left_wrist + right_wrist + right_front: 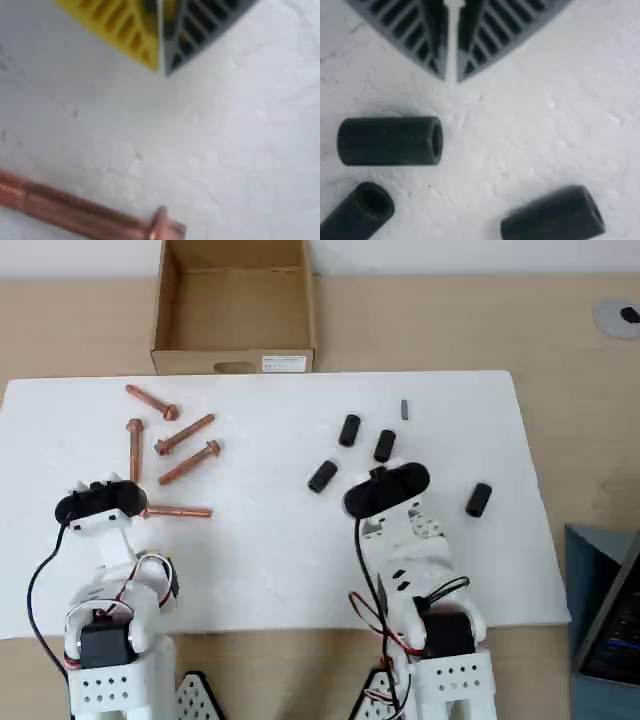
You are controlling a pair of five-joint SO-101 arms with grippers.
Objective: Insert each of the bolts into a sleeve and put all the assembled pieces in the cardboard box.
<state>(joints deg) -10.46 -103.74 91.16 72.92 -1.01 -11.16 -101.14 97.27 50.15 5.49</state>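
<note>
With left hand (161, 67) and right hand (451, 75) both closed and empty, descending unopened could send the copper bolt (90, 215) or black sleeve (390, 141) rolling.

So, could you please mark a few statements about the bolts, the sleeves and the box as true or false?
1. The cardboard box is empty. True.
2. Five bolts lie on the white mat. True.
3. One bolt already sits inside a sleeve. False: bolts and sleeves lie apart, and none are joined.
4. The left gripper holds a bolt. False: it is shut on nothing, and a bolt lies on the mat near it.
</note>
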